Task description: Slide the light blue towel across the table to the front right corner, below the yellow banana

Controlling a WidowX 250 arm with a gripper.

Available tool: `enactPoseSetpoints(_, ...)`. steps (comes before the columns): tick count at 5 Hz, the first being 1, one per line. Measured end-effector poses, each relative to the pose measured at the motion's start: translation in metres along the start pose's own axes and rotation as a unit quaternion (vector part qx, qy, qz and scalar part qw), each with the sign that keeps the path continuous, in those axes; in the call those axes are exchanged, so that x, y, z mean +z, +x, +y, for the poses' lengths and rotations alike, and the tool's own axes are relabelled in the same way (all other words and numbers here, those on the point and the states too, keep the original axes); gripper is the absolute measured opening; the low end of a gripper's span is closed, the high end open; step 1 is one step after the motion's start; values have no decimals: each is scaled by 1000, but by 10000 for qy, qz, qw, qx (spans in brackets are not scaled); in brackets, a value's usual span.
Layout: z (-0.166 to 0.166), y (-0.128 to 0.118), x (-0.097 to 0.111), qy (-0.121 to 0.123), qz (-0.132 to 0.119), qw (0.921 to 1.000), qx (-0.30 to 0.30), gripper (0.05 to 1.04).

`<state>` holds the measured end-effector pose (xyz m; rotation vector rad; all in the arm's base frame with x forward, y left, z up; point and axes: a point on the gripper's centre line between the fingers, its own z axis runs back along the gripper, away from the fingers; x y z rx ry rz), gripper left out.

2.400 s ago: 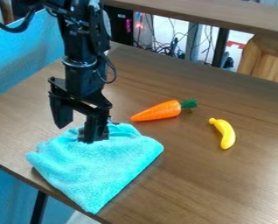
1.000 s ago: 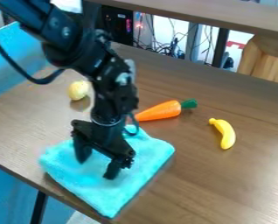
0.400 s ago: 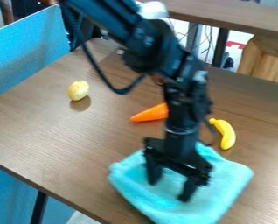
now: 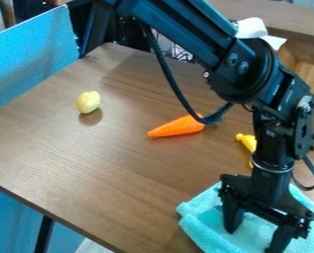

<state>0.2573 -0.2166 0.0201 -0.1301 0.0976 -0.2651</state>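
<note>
Gripper [image 4: 254,240] is pinching nothing visible, fingers wide apart on the cloth [image 4: 208,217] beneath, so sideways drag is risking bunching.

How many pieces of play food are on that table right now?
3: a yellowish, potato-like piece at the left, a carrot near the middle, and a banana at the right, partly behind the arm. The arm or the turquoise cloth may hide others.

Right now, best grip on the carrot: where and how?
Probably the carrot by its thick orange part, from above, jaws across its length: it lies on its side and tapers, so the narrow tip offers less hold.
</note>
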Motion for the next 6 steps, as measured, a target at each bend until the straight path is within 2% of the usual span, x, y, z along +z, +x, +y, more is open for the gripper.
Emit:
enactPoseSetpoints(1, 0, 0, 1, -14, -20, 9999, 117, 1001)
enactPoseSetpoints(2, 10, -24, 5, 49, 45, 9990, 431, 1001)
enactPoseSetpoints(3, 22, -28, 37, 94, -301, 9968, 729, 1001)
enactPoseSetpoints(4, 42, -34, 73, 543, -544, 9925, 948, 1001)
enactPoseSetpoints(5, 67, -35, 82, 866, -492, 9890, 1091, 1001)
enactPoseSetpoints(6, 98, -38, 77, 1307, -125, 9870, 931, 1001)
